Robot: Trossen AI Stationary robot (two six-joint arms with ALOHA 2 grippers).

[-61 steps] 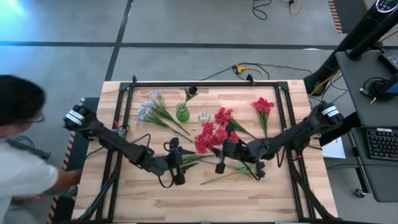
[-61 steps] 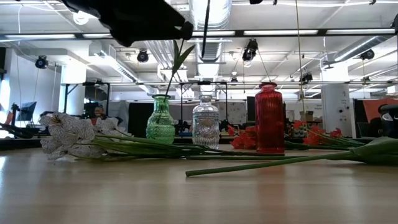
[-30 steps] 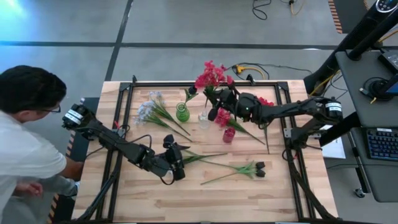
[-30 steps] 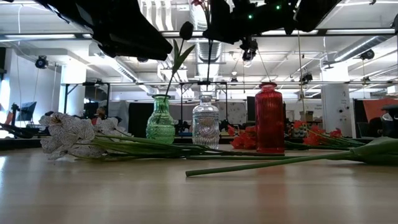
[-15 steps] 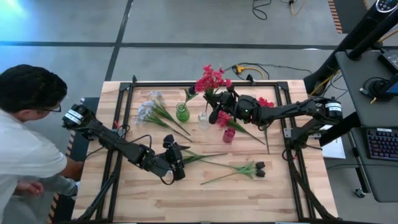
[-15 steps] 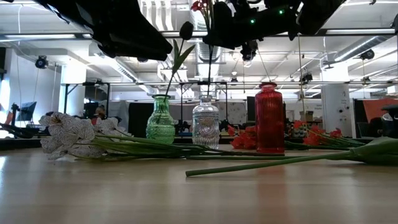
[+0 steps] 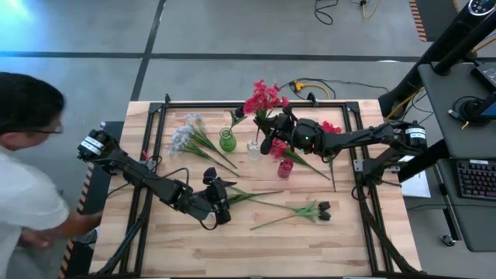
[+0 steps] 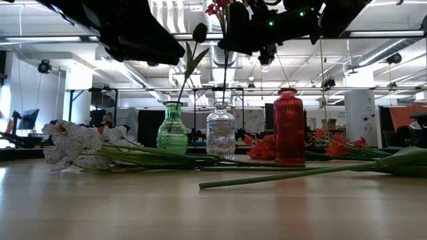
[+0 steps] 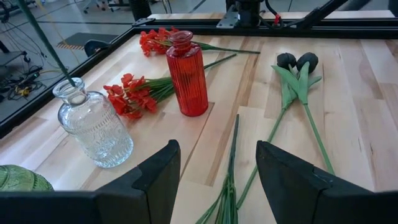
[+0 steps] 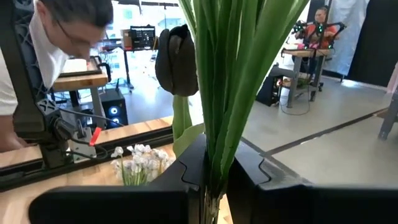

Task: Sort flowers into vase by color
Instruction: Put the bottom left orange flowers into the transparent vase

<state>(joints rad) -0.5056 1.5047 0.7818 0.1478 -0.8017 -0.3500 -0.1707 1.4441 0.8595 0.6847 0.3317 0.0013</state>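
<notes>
My right gripper [image 7: 271,130] is shut on a red flower spray [image 7: 262,97], held upright over the clear vase [image 7: 254,146]. The spray's thin stem [image 8: 225,73] reaches down into that vase's mouth [image 9: 67,82]. A green vase [image 7: 226,140] holds a dark-bud flower [image 10: 176,59]; a red vase [image 7: 285,167] stands to the right. My left gripper [image 9: 214,186] hovers open near the table's middle, above loose green stems [image 9: 231,174], touching nothing. Pale flowers [image 7: 186,138], more red flowers [image 7: 327,132] and dark-bud flowers [image 7: 319,209] lie on the table. My right gripper pinches the red spray's bunched green leaves and stem [image 10: 219,140] between its two fingers, below the blossoms. The fingers come level from the table's right side and lie across the stem. The spray stands upright, lifted, its lower stem end in the clear vase's mouth.
A black frame [image 7: 256,104] runs around the table's edges. A person [image 7: 23,155] stands at the table's left side. Bare wood [image 7: 256,248] lies along the near edge.
Two seconds ago my right gripper was over the table's middle with the red spray; it has since carried it toward the far edge, over the clear vase. In the last second the spray has sunk slightly, its blossoms entering the low view's top.
</notes>
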